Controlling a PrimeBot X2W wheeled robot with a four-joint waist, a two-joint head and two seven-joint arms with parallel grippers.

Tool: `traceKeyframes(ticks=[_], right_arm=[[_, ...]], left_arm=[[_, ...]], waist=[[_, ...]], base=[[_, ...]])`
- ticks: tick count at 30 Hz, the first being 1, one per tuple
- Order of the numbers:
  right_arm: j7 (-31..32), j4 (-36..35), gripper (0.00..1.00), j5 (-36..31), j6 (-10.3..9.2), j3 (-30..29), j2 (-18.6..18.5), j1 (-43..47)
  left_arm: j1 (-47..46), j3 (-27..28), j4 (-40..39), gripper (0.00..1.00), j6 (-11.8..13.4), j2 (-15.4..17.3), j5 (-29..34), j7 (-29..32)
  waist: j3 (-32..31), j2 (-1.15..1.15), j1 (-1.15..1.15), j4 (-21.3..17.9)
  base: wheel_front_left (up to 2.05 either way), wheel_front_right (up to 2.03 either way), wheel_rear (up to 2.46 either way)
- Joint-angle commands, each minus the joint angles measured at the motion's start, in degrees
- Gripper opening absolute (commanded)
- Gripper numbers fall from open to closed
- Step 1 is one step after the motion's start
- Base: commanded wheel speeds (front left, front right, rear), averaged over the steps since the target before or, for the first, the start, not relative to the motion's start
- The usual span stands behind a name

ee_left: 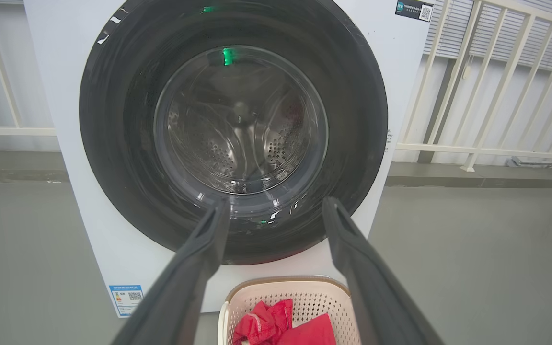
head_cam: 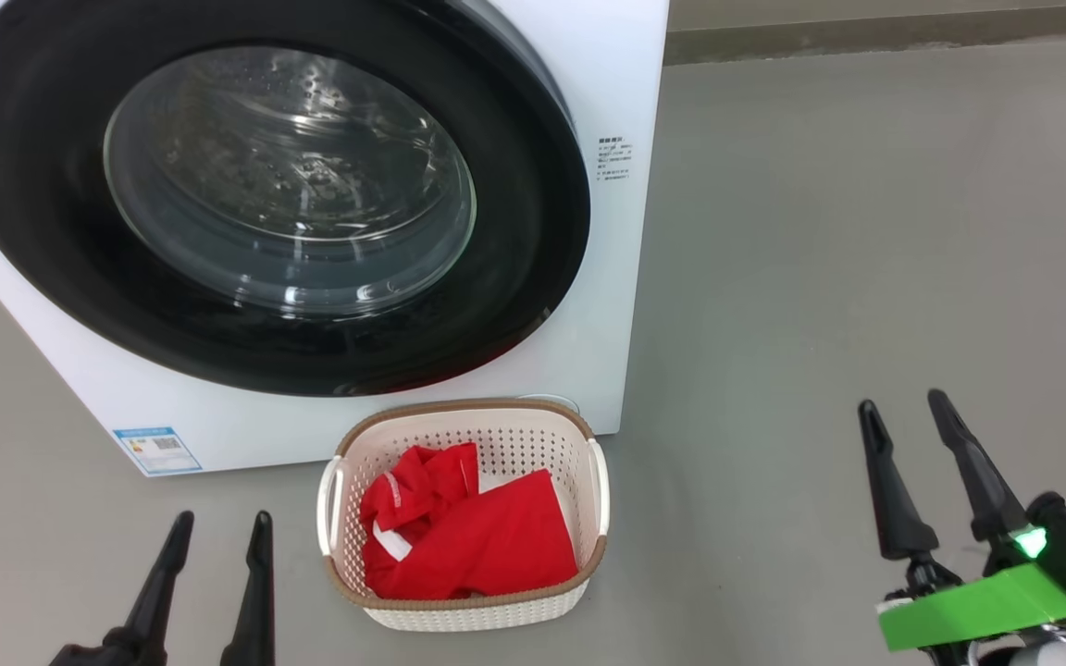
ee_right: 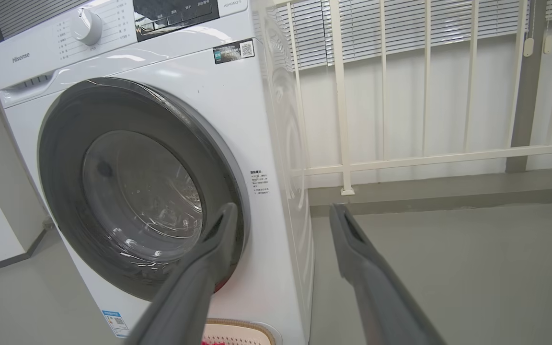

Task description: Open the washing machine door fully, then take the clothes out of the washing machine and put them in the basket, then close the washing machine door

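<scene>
You can see the washing machine door (head_cam: 33,231) pressed flat against the front of the washing machine (head_cam: 607,92). Its round glass window faces you, and the steel drum shows through the glass.

The basket (head_cam: 496,421) sits on the grey floor (head_cam: 866,231), just in front of the machine and below the right part of the door. Its white handles are on its left and right sides. From this angle it is hard to say which way its long side runs. The clothes (head_cam: 487,546) lie in a red heap inside the basket. The flat red piece spreads toward the right wall, and the crumpled piece with white trim sits at the left.

Your left gripper (head_cam: 223,518) is low on the left, beside the basket. Its fingers are spread apart, hold nothing and point at the machine. Your right gripper (head_cam: 902,402) is far off to the right over bare floor. Its fingers are spread and empty too.

A small blue label (head_cam: 155,449) is low on the machine's front. A white railing (ee_right: 400,158) stands behind the machine. Nothing at door height sits between your grippers and the door.
</scene>
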Motion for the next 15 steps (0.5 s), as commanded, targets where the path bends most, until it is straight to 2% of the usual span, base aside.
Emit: traceKeyframes(ticks=[1,15], right_arm=[[-0.36,-1.62,1.00,0.38,-0.05,0.53,-0.79,-0.38],[-0.36,-0.28,1.00,0.86,-0.05,0.35,-0.86,-0.69]], left_arm=[[-0.88,2.00,-1.54,1.00,-0.32,0.76,0.48,-0.45],[-0.64,2.28,-0.58,1.00,-0.32,1.20,-0.18,-0.45]], waist=[[-0.09,0.00,0.00,0.05],[-0.60,0.00,0.00,0.39]], base=[[0.00,0.00,0.00],[0.00,0.00,0.00]])
